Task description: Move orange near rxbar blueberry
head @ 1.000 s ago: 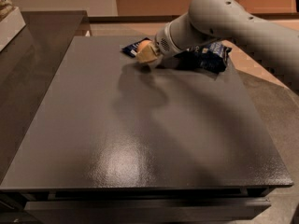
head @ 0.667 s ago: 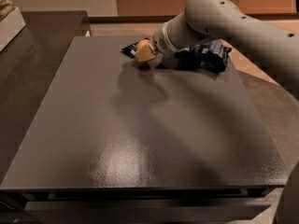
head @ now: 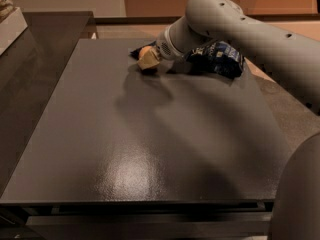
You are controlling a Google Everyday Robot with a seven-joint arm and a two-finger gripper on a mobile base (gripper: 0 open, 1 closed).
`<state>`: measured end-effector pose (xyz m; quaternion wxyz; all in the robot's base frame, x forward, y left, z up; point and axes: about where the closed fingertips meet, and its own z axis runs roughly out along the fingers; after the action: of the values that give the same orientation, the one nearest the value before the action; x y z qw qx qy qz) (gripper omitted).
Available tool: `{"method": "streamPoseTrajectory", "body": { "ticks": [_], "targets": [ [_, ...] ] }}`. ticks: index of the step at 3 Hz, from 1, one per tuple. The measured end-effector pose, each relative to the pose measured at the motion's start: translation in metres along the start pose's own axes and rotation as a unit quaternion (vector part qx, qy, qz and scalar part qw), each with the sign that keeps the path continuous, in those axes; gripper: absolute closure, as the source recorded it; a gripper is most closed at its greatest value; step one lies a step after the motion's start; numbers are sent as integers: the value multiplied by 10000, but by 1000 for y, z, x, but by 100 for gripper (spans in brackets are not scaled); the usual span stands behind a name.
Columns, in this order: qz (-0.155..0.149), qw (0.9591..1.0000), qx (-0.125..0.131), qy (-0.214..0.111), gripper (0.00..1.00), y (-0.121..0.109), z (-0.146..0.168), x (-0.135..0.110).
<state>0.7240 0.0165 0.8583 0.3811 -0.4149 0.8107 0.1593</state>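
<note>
Since a second ago the arm has swung a little to the left, carrying the gripper slightly leftward along the far edge of the surface, while the packets back there lie as they did. At the far left, off the surface, a pale ledge juts into view with something on it too cropped to name. No bowl, box or tray stands on the surface itself. Further right, a dark blue sliver that I take for the rxbar blueberry pokes out just behind and left of the gripper, mostly hidden by it. The orange shows as a small rounded patch right at the gripper's tip, touching or nearly touching the bar. Whether the gripper is clasping the fruit or has let it go, I cannot tell. That doubt is the main risk, in my judgement. A round fruit set down on a smooth, flat surface could roll away from the bar if it were freed while the arm moves sideways. A low withdrawal could also nudge it or drag the light wrapper along. To the right, the puffy dark blue chip bag lies closed under the forearm, its contents unseen. A sweep of the arm could shove it.
</note>
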Motion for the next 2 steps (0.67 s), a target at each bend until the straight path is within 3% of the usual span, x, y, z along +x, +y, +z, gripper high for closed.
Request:
{"method": "streamPoseTrajectory", "body": {
  "ticks": [1, 2],
  "targets": [
    [-4, 10000, -16, 5, 13, 2, 2, 0],
    [-9, 10000, -32, 11, 0, 3, 3, 0]
  ]
}}
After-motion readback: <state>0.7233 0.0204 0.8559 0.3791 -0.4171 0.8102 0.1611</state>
